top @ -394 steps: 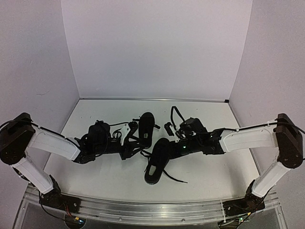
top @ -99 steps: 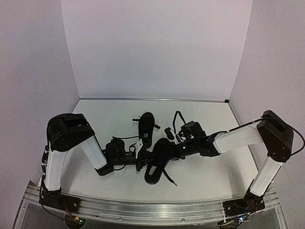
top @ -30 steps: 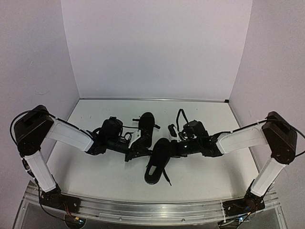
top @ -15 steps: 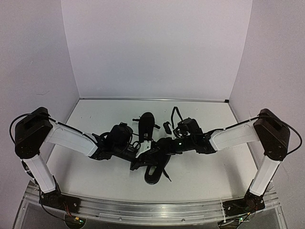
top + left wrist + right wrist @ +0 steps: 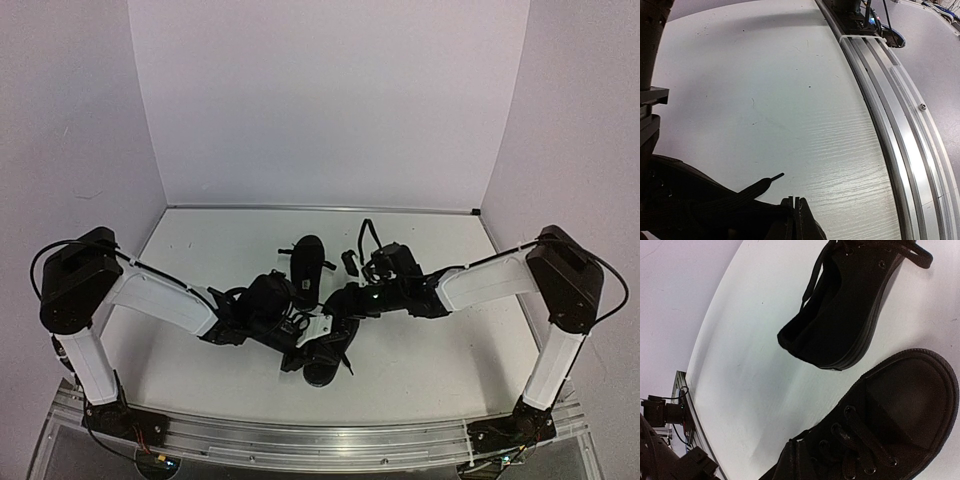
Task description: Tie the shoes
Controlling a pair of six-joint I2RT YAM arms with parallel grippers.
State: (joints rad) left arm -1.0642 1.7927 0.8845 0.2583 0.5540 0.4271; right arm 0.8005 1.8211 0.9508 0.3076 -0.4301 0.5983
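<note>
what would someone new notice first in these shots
Two white-and-black arms reach in from both sides and meet mid-table, the left tool and right tool both down at the near shoe, with the far shoe just behind. In the left wrist view a flat black lace lies on the white table right beside the shut fingertips.

A white table (image 5: 440, 350) with a faint wood grain carries two black shoes. Measured from the metal rail (image 5: 300, 435) along its front edge, the near shoe (image 5: 328, 362) lies just behind the rail's middle. The far shoe (image 5: 307, 265) lies farther back on the same line, close to the first but apart from it.
</note>
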